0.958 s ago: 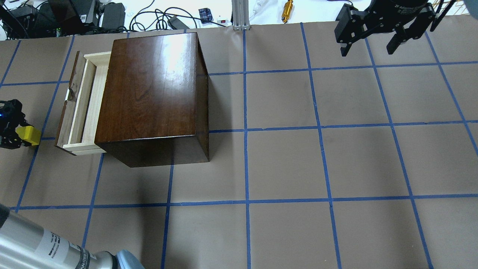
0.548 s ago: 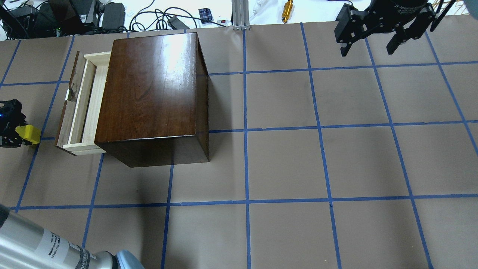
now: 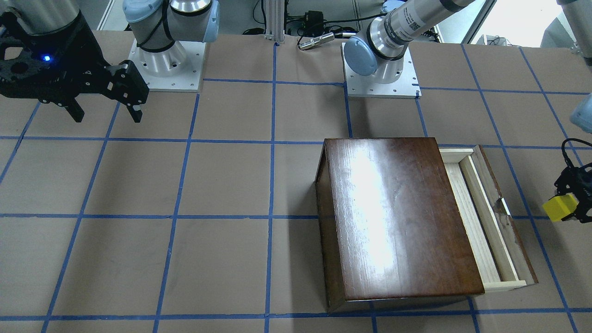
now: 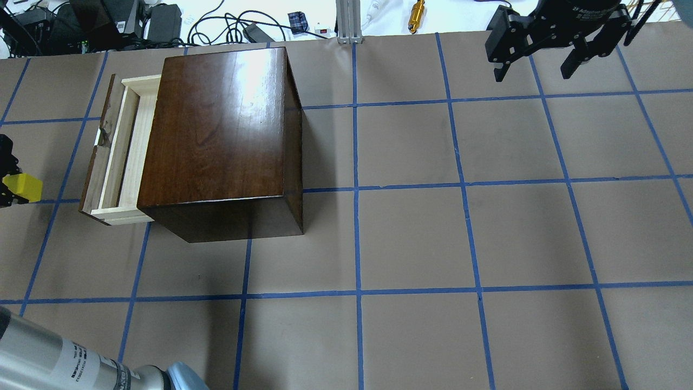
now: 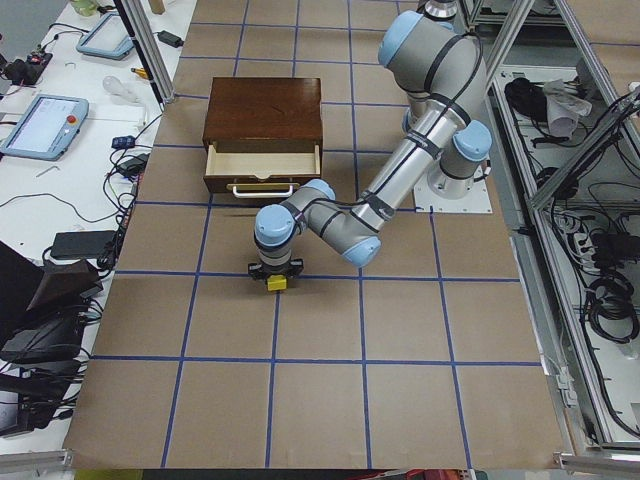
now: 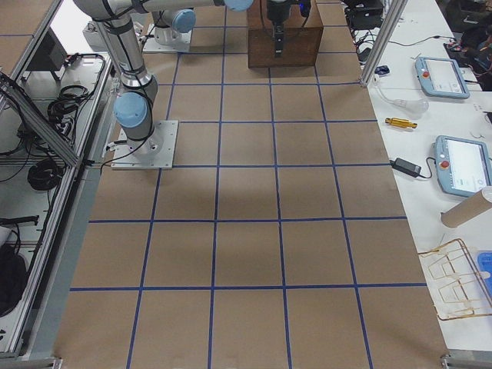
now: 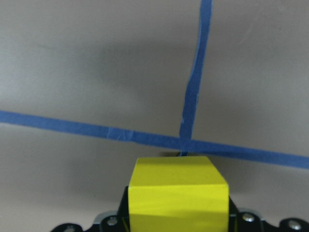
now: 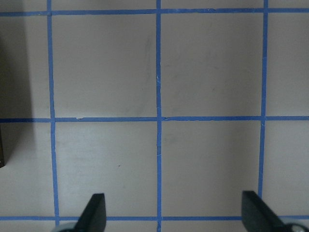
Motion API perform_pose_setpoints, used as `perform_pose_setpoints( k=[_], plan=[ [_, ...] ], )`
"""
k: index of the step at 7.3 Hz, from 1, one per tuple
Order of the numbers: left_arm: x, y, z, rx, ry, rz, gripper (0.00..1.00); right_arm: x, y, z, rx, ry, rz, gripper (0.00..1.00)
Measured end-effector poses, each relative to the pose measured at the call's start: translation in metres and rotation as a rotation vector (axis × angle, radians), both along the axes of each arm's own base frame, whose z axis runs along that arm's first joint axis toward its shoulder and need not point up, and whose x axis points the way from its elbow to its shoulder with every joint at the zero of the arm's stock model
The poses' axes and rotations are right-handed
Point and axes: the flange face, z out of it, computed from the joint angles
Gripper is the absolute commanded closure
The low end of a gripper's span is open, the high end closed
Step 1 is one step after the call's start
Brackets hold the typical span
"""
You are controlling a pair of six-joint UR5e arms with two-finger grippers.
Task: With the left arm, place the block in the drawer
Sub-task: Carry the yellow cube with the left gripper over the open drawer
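Note:
The yellow block is held in my left gripper, which is shut on it at the far left edge of the overhead view, left of the drawer. It also shows in the front-facing view, the left wrist view and the exterior left view, a little above the paper. The drawer stands pulled open from the dark-brown cabinet, its pale wood tray empty; it shows in the front-facing view too. My right gripper is open and empty, high at the far right.
The table is covered in brown paper with a blue tape grid. Cables, a power supply and a brass part lie beyond the far edge. My left arm's silver link crosses the near left corner.
My left gripper has moved further left and slightly up in the overhead view, away from the drawer, still holding the block. The right arm and drawer have not moved.

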Motion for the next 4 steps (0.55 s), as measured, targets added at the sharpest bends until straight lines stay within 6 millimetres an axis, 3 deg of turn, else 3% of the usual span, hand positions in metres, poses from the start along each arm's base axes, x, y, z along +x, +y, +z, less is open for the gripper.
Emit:
perform_pose_setpoints(
  k=[2,4],
  plan=[
    [-0.021,-0.004,0.069,0.017,0.011,-0.023,0.99,0.000,0.000,0.000,0.000,0.000,0.000,0.00],
    [-0.077,-0.015,0.128,0.020,-0.007,-0.054,0.99,0.000,0.000,0.000,-0.001,-0.001,0.000,0.00]
  ],
)
